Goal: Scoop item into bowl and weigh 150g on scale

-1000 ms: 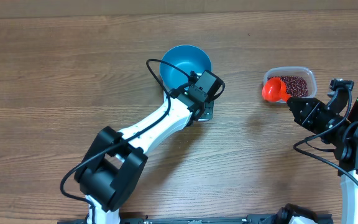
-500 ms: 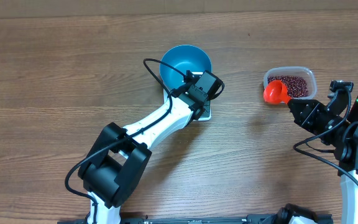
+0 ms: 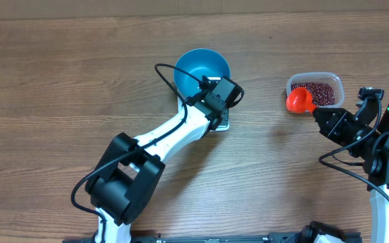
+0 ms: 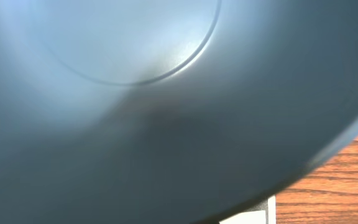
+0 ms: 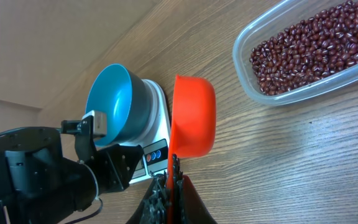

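The right gripper is clamped on the thin handle of a smooth, round orange scoop. The scoop hangs tilted beside a clear rounded-rectangular tub of glossy oval beans near the wooden table's right edge. The left gripper is closed at the buttons of the scale under the deep blue bowl; whether it presses one is unclear. The bowl sits on the flat white scale.

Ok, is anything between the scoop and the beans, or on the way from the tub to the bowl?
Nothing visible. The orange scoop in the right gripper is beside the open tub of beans, and only bare table lies between it and the bowl.
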Robot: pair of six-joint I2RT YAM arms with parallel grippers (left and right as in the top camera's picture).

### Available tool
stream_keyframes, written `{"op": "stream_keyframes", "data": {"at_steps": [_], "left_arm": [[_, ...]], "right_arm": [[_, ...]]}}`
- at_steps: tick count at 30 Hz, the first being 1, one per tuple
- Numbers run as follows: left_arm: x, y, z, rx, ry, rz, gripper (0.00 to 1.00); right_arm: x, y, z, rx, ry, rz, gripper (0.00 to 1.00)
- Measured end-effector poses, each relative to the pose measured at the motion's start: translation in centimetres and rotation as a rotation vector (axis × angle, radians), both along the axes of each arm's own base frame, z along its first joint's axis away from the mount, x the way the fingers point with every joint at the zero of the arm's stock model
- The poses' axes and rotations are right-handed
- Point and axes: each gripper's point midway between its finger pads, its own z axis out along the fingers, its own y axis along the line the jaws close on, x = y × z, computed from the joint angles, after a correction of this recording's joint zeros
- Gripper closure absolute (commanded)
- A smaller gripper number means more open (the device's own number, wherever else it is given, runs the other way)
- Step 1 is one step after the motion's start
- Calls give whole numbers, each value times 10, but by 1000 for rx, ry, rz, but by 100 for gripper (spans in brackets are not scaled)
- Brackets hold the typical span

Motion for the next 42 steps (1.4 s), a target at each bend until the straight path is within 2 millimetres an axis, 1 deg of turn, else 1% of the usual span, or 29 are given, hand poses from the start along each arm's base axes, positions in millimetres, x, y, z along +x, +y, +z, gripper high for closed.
{"op": "stream_keyframes", "data": {"at_steps": [5, 15, 42], "left_arm": [[-1, 1, -8, 12, 15, 0, 96], [-8, 4, -12, 10, 47, 21, 96], [-8, 3, -15, 6, 53, 28, 96]], "right_arm": [[0, 0, 0, -1, 0, 0, 96], [0, 0, 0, 0, 0, 0, 96], [-2, 0, -3, 3, 16, -1, 96]]}}
